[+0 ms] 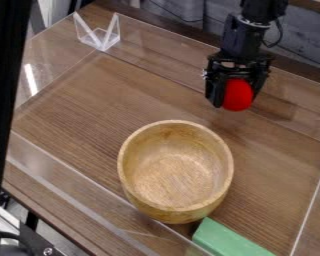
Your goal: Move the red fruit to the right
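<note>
The red fruit (pixel 238 95) is a small bright red rounded toy at the upper right of the wooden table (pixel 109 100). It sits between the two black fingers of my gripper (pixel 236 92), which points down from above and is shut on the fruit. The fruit hangs a little above the tabletop. The black arm rises from the gripper to the top edge of the view. The fingers hide the fruit's sides, and its green tip does not show.
A wooden bowl (pixel 176 170) stands in front of and to the left of the gripper. A flat green block (pixel 234 240) lies at the front edge. A clear plastic stand (pixel 99 32) is at the back left. Transparent walls (pixel 310 215) border the table.
</note>
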Controlling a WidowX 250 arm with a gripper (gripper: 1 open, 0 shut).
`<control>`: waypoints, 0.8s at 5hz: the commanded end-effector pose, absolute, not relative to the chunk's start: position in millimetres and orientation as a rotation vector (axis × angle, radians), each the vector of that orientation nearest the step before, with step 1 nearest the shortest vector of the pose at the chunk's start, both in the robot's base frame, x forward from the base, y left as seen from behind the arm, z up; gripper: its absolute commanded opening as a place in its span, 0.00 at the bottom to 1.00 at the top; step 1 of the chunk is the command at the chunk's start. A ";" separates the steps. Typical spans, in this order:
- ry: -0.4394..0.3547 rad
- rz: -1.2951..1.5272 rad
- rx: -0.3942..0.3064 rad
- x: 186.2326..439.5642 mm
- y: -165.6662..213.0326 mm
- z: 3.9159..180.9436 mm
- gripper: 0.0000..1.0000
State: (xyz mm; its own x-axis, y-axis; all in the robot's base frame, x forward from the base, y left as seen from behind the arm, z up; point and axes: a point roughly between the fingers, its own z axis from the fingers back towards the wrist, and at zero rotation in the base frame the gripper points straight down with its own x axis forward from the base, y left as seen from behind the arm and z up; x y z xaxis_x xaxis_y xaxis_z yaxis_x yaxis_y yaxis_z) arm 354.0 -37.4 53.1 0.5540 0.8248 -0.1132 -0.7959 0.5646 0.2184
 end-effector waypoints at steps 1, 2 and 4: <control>0.146 0.906 0.095 357.9 -43.7 86.4 1.00; 0.165 0.896 0.091 358.5 -48.2 82.2 1.00; 0.199 0.925 0.074 359.6 -59.7 78.8 1.00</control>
